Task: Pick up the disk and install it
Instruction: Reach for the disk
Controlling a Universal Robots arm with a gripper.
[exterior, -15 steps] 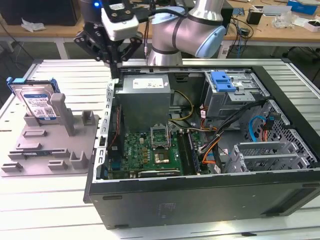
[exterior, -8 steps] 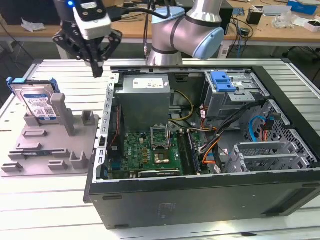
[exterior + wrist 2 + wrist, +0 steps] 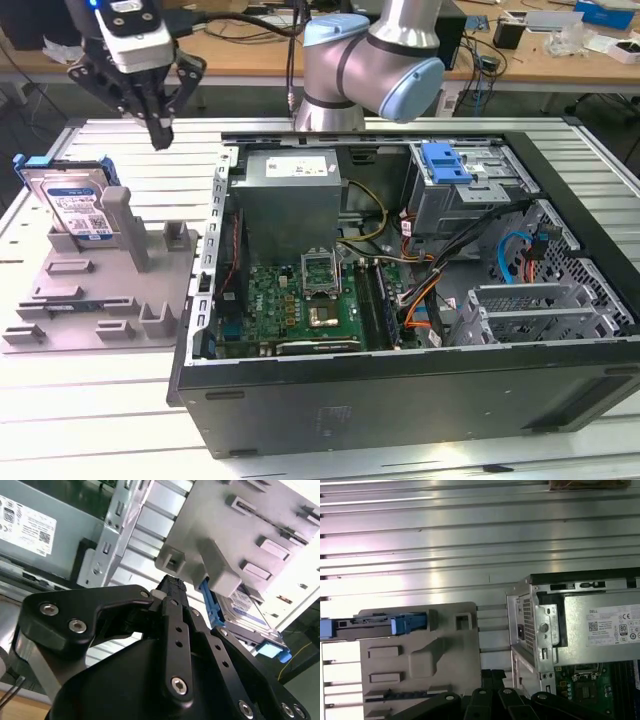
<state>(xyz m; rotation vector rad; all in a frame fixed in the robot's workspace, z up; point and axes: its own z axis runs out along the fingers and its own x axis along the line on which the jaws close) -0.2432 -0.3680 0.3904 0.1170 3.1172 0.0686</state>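
While the gripper (image 3: 160, 135) hovers above the ribbed metal counter (image 3: 90, 400), its fingers (image 3: 175, 615) are pressed together with nothing between them. The disk (image 3: 75, 205) stands tilted on edge in the grey fixture (image 3: 110, 300) at the exterior view's left. Its label faces out, a blue carrier frames it, and it leans against an upright post. The gripper is higher than the disk and toward the exterior view's right of it, clearly apart, no contact. In the first wrist view the disk shows edge-on as a blue-fronted slab along the fixture's edge. The open computer case (image 3: 400, 400) lies beside the fixture with its motherboard (image 3: 300, 300) exposed. A blue bracket (image 3: 445, 162) sits atop the grey drive cage (image 3: 470, 205).
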